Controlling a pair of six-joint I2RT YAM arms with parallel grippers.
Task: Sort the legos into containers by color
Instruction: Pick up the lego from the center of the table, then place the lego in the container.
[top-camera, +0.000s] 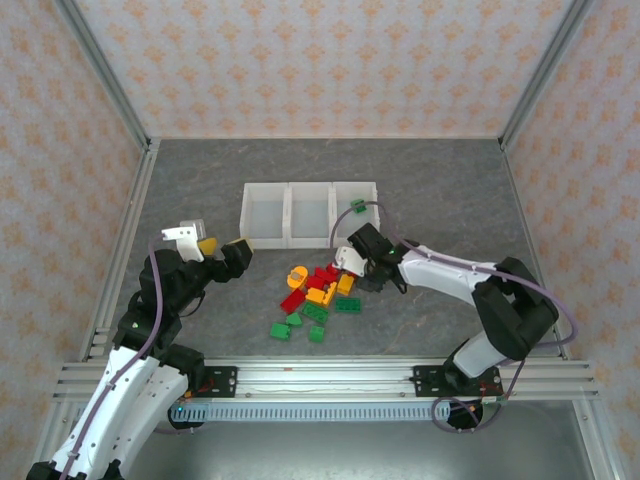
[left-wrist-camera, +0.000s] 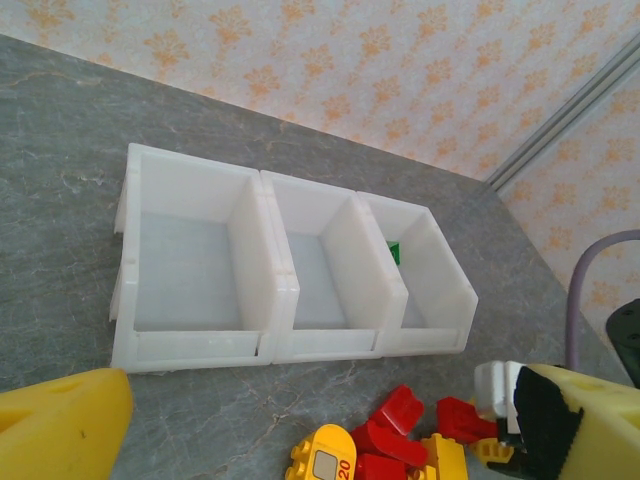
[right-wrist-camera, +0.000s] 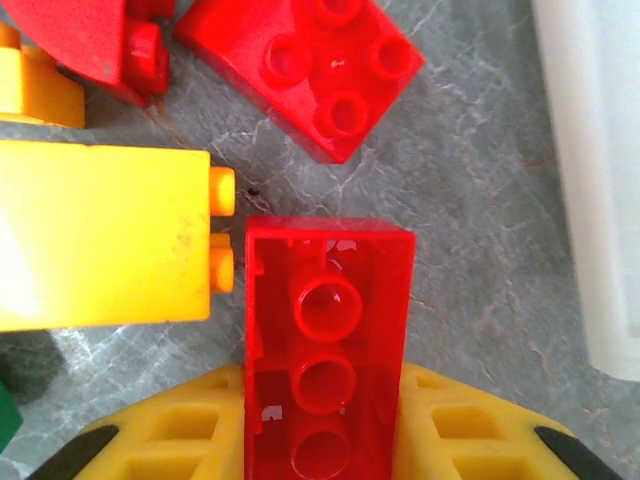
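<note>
Three joined white bins (top-camera: 310, 213) stand at mid-table; the left (left-wrist-camera: 190, 270) and middle (left-wrist-camera: 315, 275) ones look bare. One green brick (left-wrist-camera: 395, 252) lies in the right bin (left-wrist-camera: 430, 285). In front of the bins lies a pile of red, yellow and green legos (top-camera: 315, 292). My right gripper (right-wrist-camera: 325, 400) is low over the pile's right side, shut on a red brick (right-wrist-camera: 325, 340) that lies underside up between its yellow fingers (right-wrist-camera: 160, 440). My left gripper (top-camera: 222, 247) hovers open left of the pile, nothing between its fingers (left-wrist-camera: 60, 425).
A large yellow brick (right-wrist-camera: 100, 235) touches the held brick's left side, and another red brick (right-wrist-camera: 300, 70) lies just beyond. The right bin's wall (right-wrist-camera: 600, 180) is close on the right. Several green bricks (top-camera: 300, 322) lie at the pile's near edge. Metal frame rails border the table.
</note>
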